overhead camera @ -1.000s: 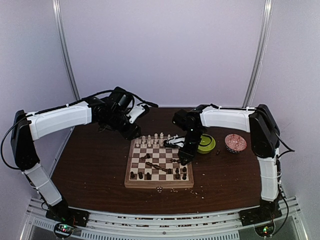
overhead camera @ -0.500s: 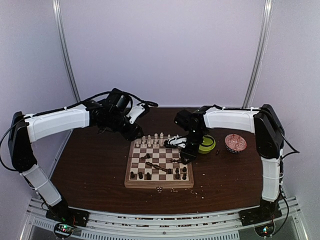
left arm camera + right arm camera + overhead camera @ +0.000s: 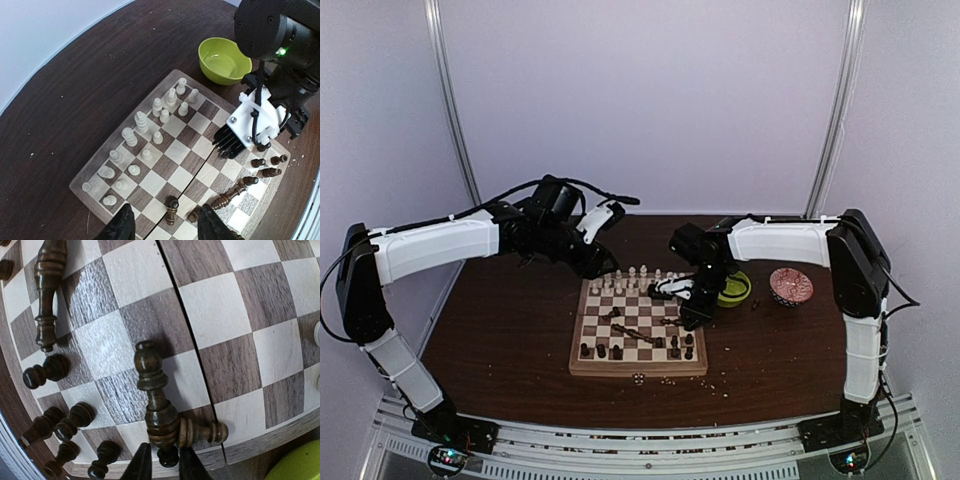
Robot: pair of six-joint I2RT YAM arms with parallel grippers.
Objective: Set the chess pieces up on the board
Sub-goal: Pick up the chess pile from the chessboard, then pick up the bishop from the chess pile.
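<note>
The board point(image 3: 638, 370) lies mid-table, with cream-white chess pieces point(image 3: 625, 280) standing in its far rows and dark brown ones point(image 3: 605, 350) standing or lying near the front. My right gripper point(image 3: 165, 466) is low over the board's right edge. Its jaws stand narrowly apart around the small knob of a dark piece point(image 3: 167, 457), with a sliver of gap on the left. A taller dark piece point(image 3: 152, 390) leans there, and a pawn point(image 3: 200, 432) lies beside it. My left gripper point(image 3: 166, 227) hovers open above the board, over a fallen dark pawn point(image 3: 171, 210).
A lime-green bowl point(image 3: 732, 288) stands just right of the board, and a red patterned bowl point(image 3: 791, 285) stands further right. Pale crumbs point(image 3: 665, 380) are scattered on the dark table in front of the board. The right arm's wrist point(image 3: 255, 120) hangs over the board's right half.
The right jaws have narrowed around the dark piece. The left arm has moved a little to the right, toward the board's far left corner.
</note>
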